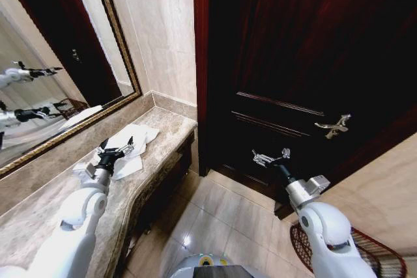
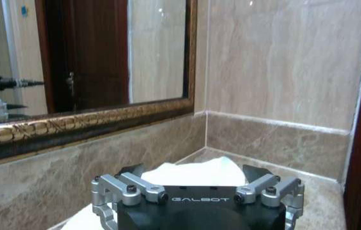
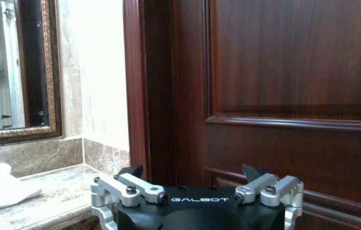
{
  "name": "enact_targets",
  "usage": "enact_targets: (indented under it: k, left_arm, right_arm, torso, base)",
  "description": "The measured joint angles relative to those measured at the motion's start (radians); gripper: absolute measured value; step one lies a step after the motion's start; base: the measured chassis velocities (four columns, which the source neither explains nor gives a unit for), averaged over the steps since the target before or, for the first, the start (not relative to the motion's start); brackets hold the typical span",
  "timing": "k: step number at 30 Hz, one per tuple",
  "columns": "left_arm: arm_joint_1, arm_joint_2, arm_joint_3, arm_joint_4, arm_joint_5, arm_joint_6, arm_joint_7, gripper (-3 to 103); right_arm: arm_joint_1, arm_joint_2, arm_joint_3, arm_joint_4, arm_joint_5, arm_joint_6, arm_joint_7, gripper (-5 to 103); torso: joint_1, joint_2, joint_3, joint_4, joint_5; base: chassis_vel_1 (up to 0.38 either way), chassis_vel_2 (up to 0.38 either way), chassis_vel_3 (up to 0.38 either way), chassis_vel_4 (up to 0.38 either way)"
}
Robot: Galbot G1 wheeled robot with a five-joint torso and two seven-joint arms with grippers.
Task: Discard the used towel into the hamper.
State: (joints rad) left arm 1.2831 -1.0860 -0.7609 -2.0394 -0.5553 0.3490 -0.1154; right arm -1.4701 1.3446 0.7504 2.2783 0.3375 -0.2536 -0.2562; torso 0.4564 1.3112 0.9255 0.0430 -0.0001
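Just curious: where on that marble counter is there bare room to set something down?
The brown marble counter lies bare between the gold-framed mirror and its front edge. The corner end is crowded: the white towel lies there, with the left gripper open above it.

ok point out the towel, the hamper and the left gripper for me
towel (image 1: 140,136), head view, on the flat white cloth on the counter
hamper (image 1: 374,247), head view, on its woven rim by the right arm
left gripper (image 1: 116,147), head view, midway between its open fingertips
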Motion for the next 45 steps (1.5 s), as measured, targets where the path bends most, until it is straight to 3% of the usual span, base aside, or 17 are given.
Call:
enact_targets:
  k: [3, 16, 23, 29, 45]
  left_arm:
    - [-0.040, 0.015, 0.021, 0.010, -0.021, 0.070, -0.026, 100]
    - [-0.178, 0.040, 0.112, 0.098, -0.023, 0.213, -0.128, 100]
    - [-0.216, 0.041, 0.136, 0.125, -0.023, 0.242, -0.132, 100]
    - [-0.238, 0.037, 0.159, 0.136, -0.043, 0.298, -0.186, 100]
    - [-0.213, -0.011, 0.182, 0.166, -0.018, 0.297, -0.209, 102]
  right_arm:
    - [0.000, 0.006, -0.004, -0.004, -0.003, 0.002, -0.004, 100]
    - [0.006, 0.034, -0.014, -0.010, -0.017, 0.004, -0.006, 100]
    - [0.008, 0.026, -0.006, -0.003, -0.002, 0.000, 0.003, 100]
    - [-0.001, 0.021, -0.018, 0.012, -0.004, -0.006, 0.011, 100]
    - [-0.062, 0.014, -0.010, 0.020, -0.005, 0.029, 0.007, 100]
  torso:
    - [0.000, 0.000, 0.000, 0.0000, 0.0000]
    - [0.000, 0.000, 0.000, -0.0001, 0.0000]
    - [0.000, 0.000, 0.000, 0.0000, 0.0001]
    - [0.000, 0.000, 0.000, -0.0001, 0.0001]
    - [0.000, 0.000, 0.000, 0.0000, 0.0003]
  base:
    - [0.000, 0.000, 0.000, 0.000]
    - [0.000, 0.000, 0.000, 0.000]
    - [0.000, 0.000, 0.000, 0.000]
    - [0.000, 0.000, 0.000, 0.000]
    - [0.000, 0.000, 0.000, 0.000]
